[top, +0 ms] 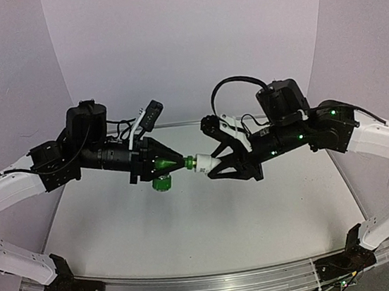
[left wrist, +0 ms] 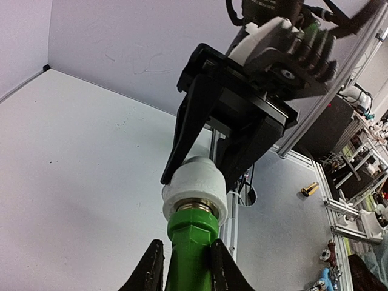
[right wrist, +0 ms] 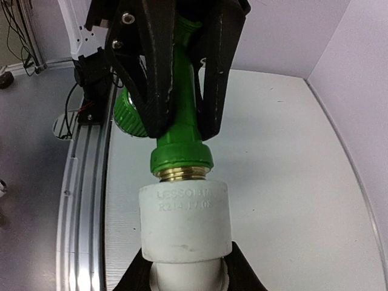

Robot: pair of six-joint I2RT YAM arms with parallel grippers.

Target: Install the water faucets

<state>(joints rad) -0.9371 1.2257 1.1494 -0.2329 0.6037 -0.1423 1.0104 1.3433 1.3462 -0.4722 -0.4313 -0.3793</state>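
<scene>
Aluminium rail (top: 212,285) edged the near side of the white table (top: 211,221). Above the table's middle, clear of the surface, the arms met tip to tip. There the left gripper (top: 174,164) was clamped tight on the green tap (top: 168,166), whose ribbed knob (top: 162,184) jutted off to one side. The right gripper (top: 215,166) was closed around the white fitting (top: 204,165). Both parts shared one long axis, running left to right, with a gripper at each end and the tap's end pointing into the fitting. A band of brass thread (right wrist: 182,173) showed between them, so I judged more turning about that axis was needed.
</scene>
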